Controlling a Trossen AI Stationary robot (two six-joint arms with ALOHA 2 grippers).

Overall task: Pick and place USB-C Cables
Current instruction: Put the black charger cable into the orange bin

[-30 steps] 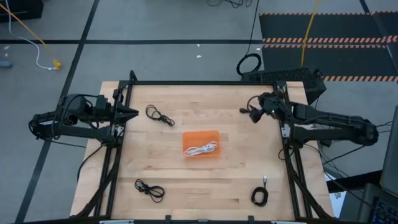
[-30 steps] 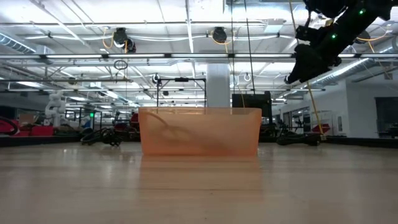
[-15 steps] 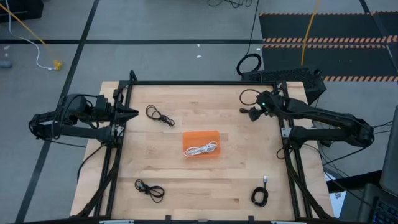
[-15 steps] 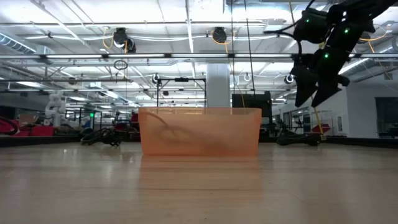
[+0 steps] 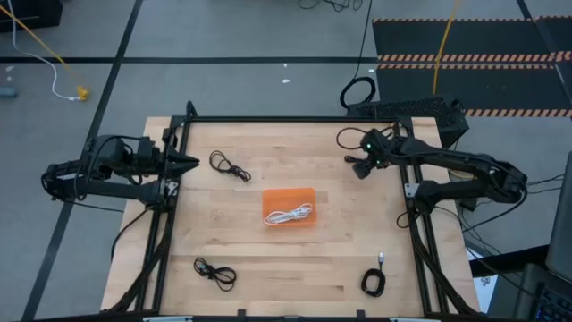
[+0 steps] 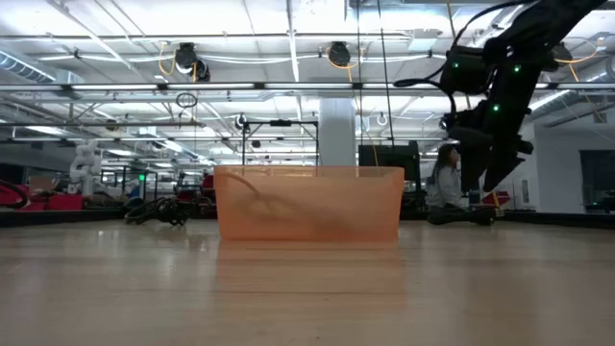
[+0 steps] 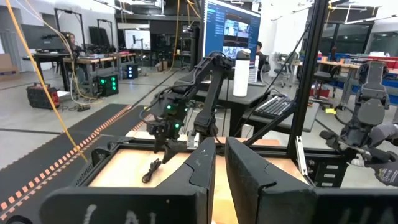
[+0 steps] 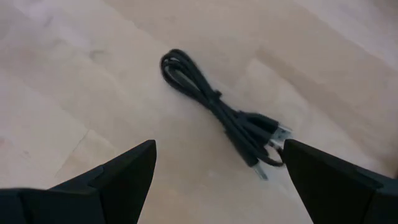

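- The right gripper [image 5: 356, 165] has moved left and lowered over a black USB-C cable [image 8: 221, 112] at the far right; its fingers are wide open, holding nothing.
- 1 white USB-C cable [image 5: 290, 215] lies in the orange tray [image 5: 288, 193].
- The left gripper [image 5: 189, 162] waits at the left edge, nearly closed, empty.

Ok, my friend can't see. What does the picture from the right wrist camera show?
A black cable, bundled into a long thin coil, lies on the wooden table. The right gripper hangs above it with its two dark fingers spread wide open, not touching it.
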